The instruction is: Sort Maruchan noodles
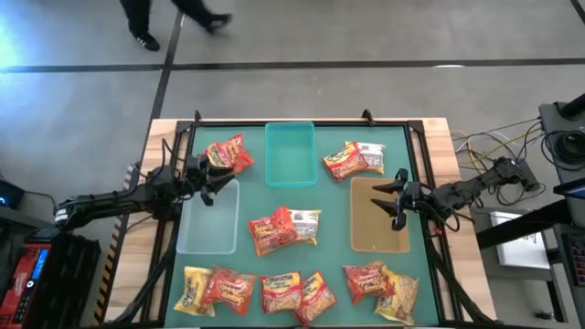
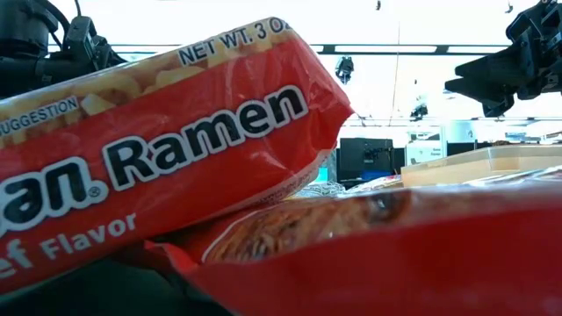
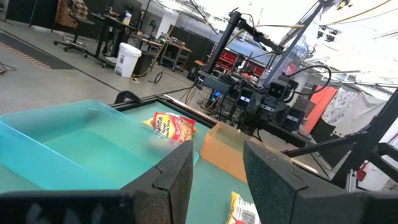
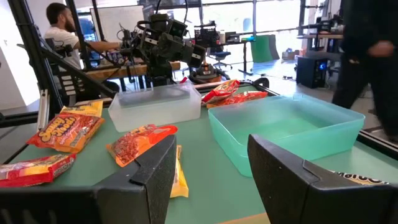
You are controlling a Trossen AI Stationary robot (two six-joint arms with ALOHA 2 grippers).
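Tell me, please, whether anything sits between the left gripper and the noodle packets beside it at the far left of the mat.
Nothing visible does. The left gripper, open, hovers by the clear bin's far edge, and the red packets lie just beyond it on bare mat.

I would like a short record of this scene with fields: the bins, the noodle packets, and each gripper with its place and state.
bins: teal bin at far centre; clear bin on the left; tan bin on the right; none visibly holds a packet
noodle packets: all on the green mat; two packets far left, two far right, a pair in the centre, a row along the near edge
left gripper: open, empty, above the clear bin's far end
right gripper: open, empty, above the tan bin
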